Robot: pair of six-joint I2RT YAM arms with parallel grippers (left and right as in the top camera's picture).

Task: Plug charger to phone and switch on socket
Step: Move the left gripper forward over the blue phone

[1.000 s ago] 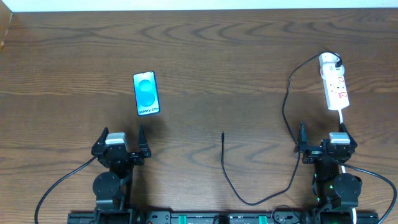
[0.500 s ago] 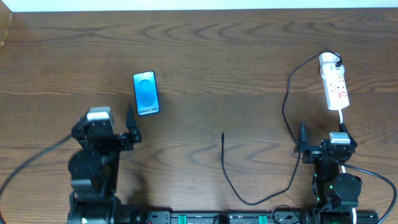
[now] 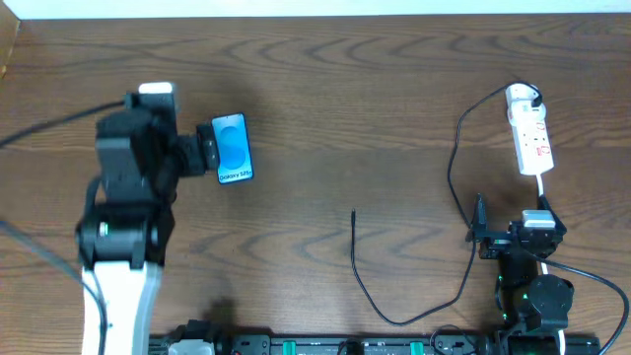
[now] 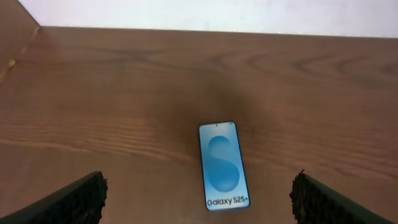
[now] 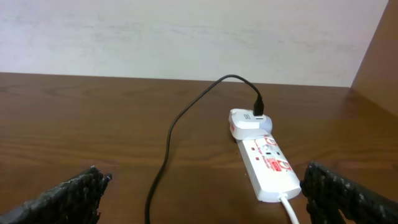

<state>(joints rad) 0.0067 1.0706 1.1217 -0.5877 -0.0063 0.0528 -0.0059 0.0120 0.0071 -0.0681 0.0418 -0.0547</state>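
Observation:
The phone (image 3: 233, 148) lies face up at the left, its light blue screen reading "Galaxy S25+"; in the left wrist view (image 4: 222, 167) it lies just ahead, between my fingers. My left gripper (image 3: 202, 153) (image 4: 199, 199) is open and empty, raised by the phone's left edge. The charger cable (image 3: 354, 237) has its plug tip free at mid-table, loops along the front and runs up to a white adapter (image 3: 523, 96) (image 5: 249, 121) in the socket (image 3: 532, 138) (image 5: 267, 165). My right gripper (image 3: 511, 222) (image 5: 205, 193) is open and empty, just in front of the socket.
The socket's white cord (image 5: 289, 208) runs toward the right arm's base. The charger cable (image 5: 165, 155) curves across the table between my right fingers. A pale wall edges the table's far side. A wooden side panel (image 4: 15, 43) stands at the far left.
My left arm has risen from its rest position and moved forward to the phone's left edge. The right arm, cable, phone and socket have not moved.

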